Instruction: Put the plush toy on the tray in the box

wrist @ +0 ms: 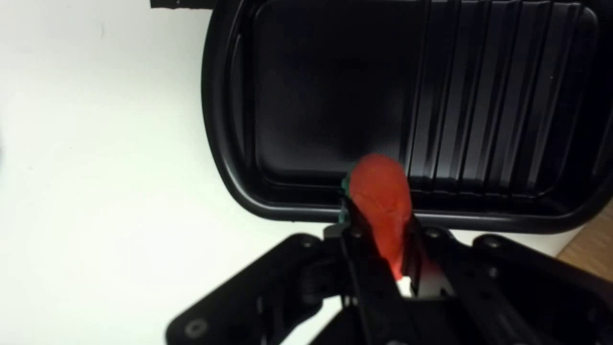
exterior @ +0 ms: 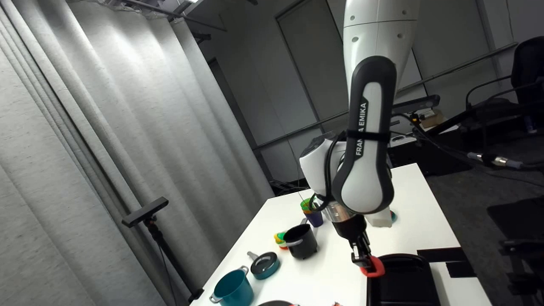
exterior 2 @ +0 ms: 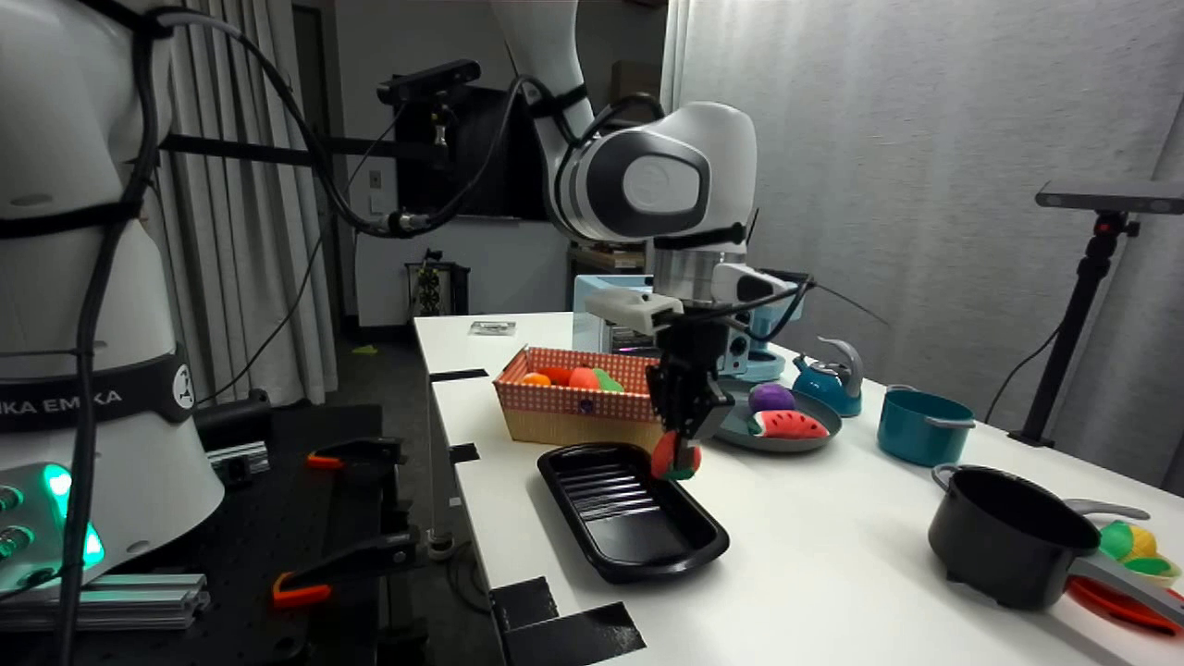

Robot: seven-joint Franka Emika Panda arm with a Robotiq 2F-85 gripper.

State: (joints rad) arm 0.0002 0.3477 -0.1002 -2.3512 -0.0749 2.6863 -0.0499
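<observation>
The plush toy, a rounded red-orange lump with some green, shows in both exterior views (exterior: pixel 375 268) (exterior 2: pixel 664 457) and in the wrist view (wrist: pixel 380 189). My gripper (wrist: pixel 382 215) is shut on it, with a finger on each side. In the exterior views the gripper (exterior: pixel 366 261) (exterior 2: pixel 684 451) points down and holds the toy at the long edge of the black tray (exterior 2: pixel 638 532). In the wrist view the toy overlaps the tray's rim (wrist: pixel 306 212); its exact height is hard to tell. The red-checked box (exterior 2: pixel 578 424) stands beside the tray's far end, with several soft toys inside.
A grey plate (exterior 2: pixel 814 442) with a purple toy and a watermelon toy is behind the gripper. A teal kettle (exterior 2: pixel 826 384), a teal pot (exterior 2: pixel 923 430) and a black pot (exterior 2: pixel 1008 546) stand on the white table. Stacked cups (exterior: pixel 313 217) are farther along. Black tape (exterior 2: pixel 573 638) marks the table edge.
</observation>
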